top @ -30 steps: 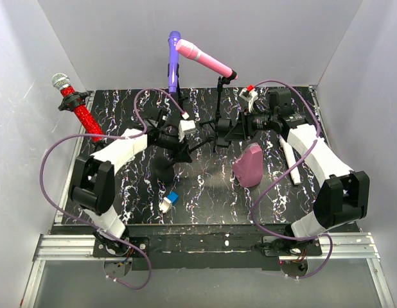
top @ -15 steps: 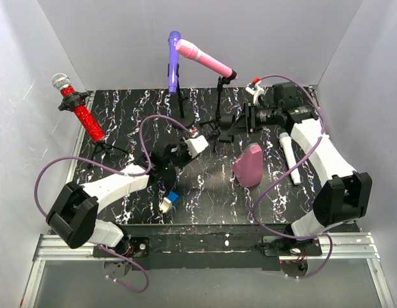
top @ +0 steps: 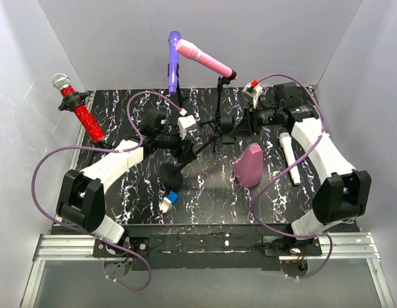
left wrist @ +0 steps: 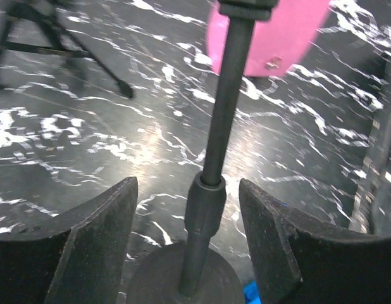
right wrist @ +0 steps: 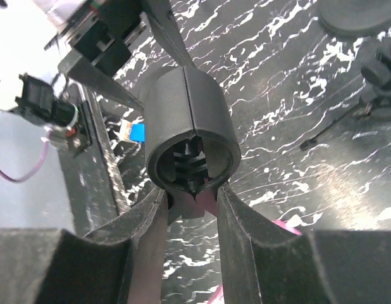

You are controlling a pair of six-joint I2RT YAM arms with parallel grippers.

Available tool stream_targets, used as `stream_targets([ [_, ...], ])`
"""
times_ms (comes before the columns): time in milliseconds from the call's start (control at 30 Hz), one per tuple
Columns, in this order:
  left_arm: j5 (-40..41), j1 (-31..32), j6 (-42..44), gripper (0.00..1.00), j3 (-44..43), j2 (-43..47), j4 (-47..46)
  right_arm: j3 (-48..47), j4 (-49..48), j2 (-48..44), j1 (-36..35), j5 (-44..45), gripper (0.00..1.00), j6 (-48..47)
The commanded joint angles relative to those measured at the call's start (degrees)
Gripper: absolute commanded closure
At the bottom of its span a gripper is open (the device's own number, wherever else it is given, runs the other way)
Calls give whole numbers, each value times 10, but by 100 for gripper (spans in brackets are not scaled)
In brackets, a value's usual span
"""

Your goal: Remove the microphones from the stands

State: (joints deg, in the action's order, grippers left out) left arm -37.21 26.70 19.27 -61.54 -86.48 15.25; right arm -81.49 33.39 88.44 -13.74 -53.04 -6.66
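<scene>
Top external view: the black marbled table (top: pixel 121 212) carries everything. Half a second ago the left arm (top: pixel 112 163) lay low across the near-left part of the surface. Now it has drawn up and its wrist sits closer to the far edge, with the left gripper (top: pixel 180 153) pointing down at the stand (top: pixel 171 172). The left wrist view shows its fingers (left wrist: pixel 94 240) spread wide, one on each side of the stand's pole and clear of it, with the round base just below them. The right arm (top: pixel 317 151) has only edged toward the far-right corner. The right gripper (right wrist: pixel 192 190) is closed narrow on the neck of the stand's empty clip (right wrist: pixel 189 120). The stand leans across the middle of the surface, its base toward the near-left and its clip at the right gripper. A red microphone (top: pixel 83 115) at the far-left corner, and a purple microphone (top: pixel 173 61) and a pink microphone (top: pixel 205 58) by the far edge, are held up off the surface as before. A tapered pink object (top: pixel 248 167) lies right of centre, unmoved. The white microphone (top: pixel 288 154) lies flat near the right edge, off the stand and apart from both grippers, in the same place. A small blue-and-white block (top: pixel 169 202) keeps its spot by the near edge
</scene>
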Motion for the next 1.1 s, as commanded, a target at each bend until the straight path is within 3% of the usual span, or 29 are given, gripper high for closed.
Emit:
stream_targets([
  [0, -187, -16, 95, 39, -49, -47, 166, -3, 20, -32, -4, -22, 99, -179],
  [67, -209, -17, 170, 45, -74, -90, 238, -10, 17, -29, -5, -11, 99, -185],
  [167, -238, -17, 189, 60, -95, -140, 266, -15, 12, -29, -5, -6, 99, -179],
  [233, -237, -15, 163, 79, -89, -139, 227, -17, 8, -29, -4, -1, 99, -167],
  [267, -222, -12, 144, 95, -83, -129, 192, -16, -1, -29, -4, 5, 99, -147],
  [300, -199, -8, 120, 100, -73, -112, 156, -16, -9, -30, -4, 20, 99, -114],
  [367, -90, 7, 40, 100, -20, -44, -5, -23, -25, -30, -2, 58, 99, -14],
  [400, 46, 25, -11, 100, 26, 3, -114, -30, -24, -27, 1, 66, 99, 60],
  [433, 217, 64, -10, 100, 66, 47, -207, -38, -11, -21, 7, 50, 99, 113],
  [500, 414, 135, 50, 100, 98, 66, -300, -44, 10, -6, 14, 22, 99, 186],
  [600, 455, 144, 50, 100, 96, 47, -288, -15, 1, 2, 27, 28, 99, 266],
  [667, 468, 145, 44, 100, 110, 33, -290, -10, 9, 8, 29, 48, 99, 253],
  [733, 475, 140, 6, 82, 115, 23, -295, -8, 6, 11, 33, 57, 99, 234],
  [800, 373, 94, -54, 62, 104, 24, -257, -2, -8, 10, 35, 54, 99, 206],
  [833, 252, 73, -76, 56, 93, 19, -237, -2, -11, 9, 35, 48, 99, 189],
  [867, 186, 57, -86, 51, 79, 14, -212, -3, -13, 9, 35, 43, 99, 170],
  [967, 5, 14, -84, 42, 27, -7, -121, -9, -11, 5, 35, 8, 99, 102],
  [1067, -153, -15, -38, 41, -36, -52, -8, -3, -16, -19, 33, -16, 99, 29],
])
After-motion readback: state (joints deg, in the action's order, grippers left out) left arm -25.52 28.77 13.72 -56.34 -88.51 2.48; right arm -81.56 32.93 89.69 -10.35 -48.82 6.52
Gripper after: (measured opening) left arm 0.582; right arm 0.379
